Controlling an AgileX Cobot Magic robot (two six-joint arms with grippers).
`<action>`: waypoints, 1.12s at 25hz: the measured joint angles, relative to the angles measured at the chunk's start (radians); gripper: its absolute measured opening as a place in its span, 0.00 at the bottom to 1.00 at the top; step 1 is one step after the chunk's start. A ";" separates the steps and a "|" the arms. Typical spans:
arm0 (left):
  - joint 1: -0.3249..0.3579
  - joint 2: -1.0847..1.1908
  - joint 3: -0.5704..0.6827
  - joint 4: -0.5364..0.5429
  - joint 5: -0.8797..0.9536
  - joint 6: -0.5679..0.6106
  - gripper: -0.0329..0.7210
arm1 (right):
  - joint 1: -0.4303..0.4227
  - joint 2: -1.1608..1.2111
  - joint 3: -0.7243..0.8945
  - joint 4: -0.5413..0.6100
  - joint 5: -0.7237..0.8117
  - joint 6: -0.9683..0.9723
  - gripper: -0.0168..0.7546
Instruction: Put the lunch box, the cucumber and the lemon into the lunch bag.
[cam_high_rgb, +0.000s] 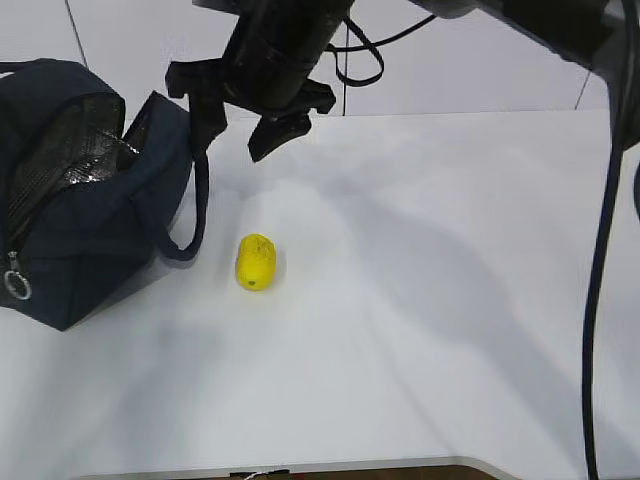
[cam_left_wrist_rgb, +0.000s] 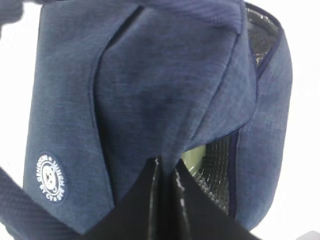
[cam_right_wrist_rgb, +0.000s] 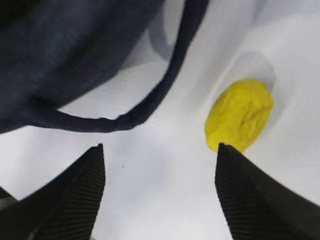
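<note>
The navy lunch bag lies on its side at the left, mouth open and silvery lining showing. The yellow lemon sits on the white table just right of the bag's loop handle. My right gripper hangs open and empty above the table, between the bag and the lemon. In the right wrist view the lemon lies just beyond the right fingertip. My left gripper is shut on a fold of the bag's fabric. A pale green bit of the lunch box shows inside the bag. The cucumber is hidden.
The bag's zipper ring pull hangs at its near left end. The white table stretches to the right and front of the lemon. A black cable hangs along the right edge.
</note>
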 joint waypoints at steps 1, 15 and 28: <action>0.000 0.000 0.000 0.000 0.000 0.000 0.03 | 0.011 -0.008 0.018 -0.006 0.002 0.002 0.73; 0.000 0.000 0.000 0.004 0.002 -0.002 0.03 | 0.051 -0.010 0.140 -0.106 0.006 0.109 0.73; 0.000 0.000 0.000 0.008 0.002 -0.002 0.03 | 0.051 0.096 0.140 -0.185 0.004 0.171 0.73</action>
